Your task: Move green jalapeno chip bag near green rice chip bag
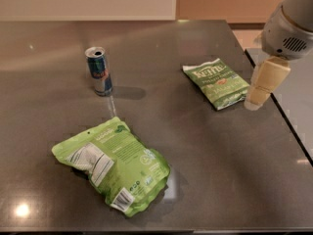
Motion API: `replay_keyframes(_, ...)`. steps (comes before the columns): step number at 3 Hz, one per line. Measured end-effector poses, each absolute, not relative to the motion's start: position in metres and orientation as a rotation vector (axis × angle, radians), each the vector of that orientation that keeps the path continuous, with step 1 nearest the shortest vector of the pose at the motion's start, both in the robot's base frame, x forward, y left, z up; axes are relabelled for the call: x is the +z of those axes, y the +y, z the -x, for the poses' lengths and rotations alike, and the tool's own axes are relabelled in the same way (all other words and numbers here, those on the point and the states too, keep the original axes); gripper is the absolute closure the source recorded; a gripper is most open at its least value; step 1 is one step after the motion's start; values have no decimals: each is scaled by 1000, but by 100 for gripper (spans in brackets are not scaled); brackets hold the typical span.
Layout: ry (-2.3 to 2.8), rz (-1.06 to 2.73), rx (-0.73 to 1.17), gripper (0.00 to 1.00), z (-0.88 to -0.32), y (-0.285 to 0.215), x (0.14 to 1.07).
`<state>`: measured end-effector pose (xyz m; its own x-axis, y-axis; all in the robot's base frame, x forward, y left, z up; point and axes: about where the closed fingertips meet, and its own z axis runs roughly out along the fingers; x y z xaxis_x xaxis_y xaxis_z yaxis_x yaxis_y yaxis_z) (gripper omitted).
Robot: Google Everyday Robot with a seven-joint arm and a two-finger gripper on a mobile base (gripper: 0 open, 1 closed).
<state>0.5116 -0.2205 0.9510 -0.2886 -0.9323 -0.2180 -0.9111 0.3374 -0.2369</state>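
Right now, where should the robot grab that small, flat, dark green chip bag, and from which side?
Likely from above, pinching the small, flat, dark green chip bag at its edge nearest the gripper, which hangs beside it. The bag lies flat on the grey table, so a sideways approach finds nothing to close on; its crinkly film should bunch.

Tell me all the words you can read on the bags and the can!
"Kettle": on the green jalapeno chip bag; smaller print under it is too blurred.
The green rice chip bag: white label and barcode, too blurred to read.
The blue can: print too blurred.
The gripper, just right of the Kettle bag: no writing seen.
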Motion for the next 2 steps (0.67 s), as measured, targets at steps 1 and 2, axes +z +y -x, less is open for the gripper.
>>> replay_keyframes(1,2300,1605,-94,0,-539,-225,928)
replay_keyframes(2,2307,1596,-79,0,-561,-226,905)
